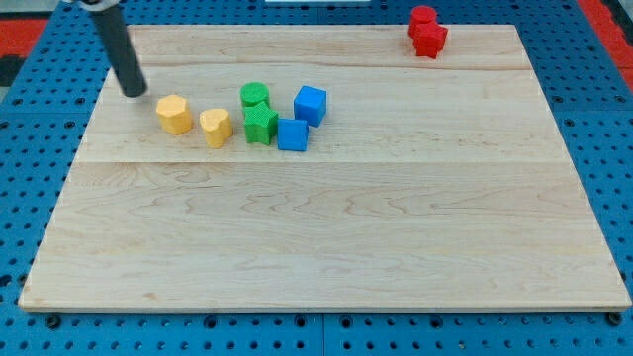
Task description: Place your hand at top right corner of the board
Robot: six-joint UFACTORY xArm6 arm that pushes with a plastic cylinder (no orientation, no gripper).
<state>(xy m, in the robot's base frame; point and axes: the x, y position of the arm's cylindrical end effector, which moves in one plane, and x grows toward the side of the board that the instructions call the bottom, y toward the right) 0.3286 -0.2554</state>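
Note:
My tip [135, 93] is near the board's upper left, just left of and above the yellow hexagon block [174, 114]. Next to that lies a yellow heart block [216, 127]. To the right sit a green cylinder [254, 95], a green star-like block [260, 125], a blue cube [311, 105] and a second blue block [293, 133], all clustered close together. Two red blocks [427, 32] sit touching at the top right, one behind the other. The board's top right corner [509, 30] lies just right of the red blocks.
The wooden board [326, 237] rests on a blue pegboard surface [30, 119] that surrounds it on all sides.

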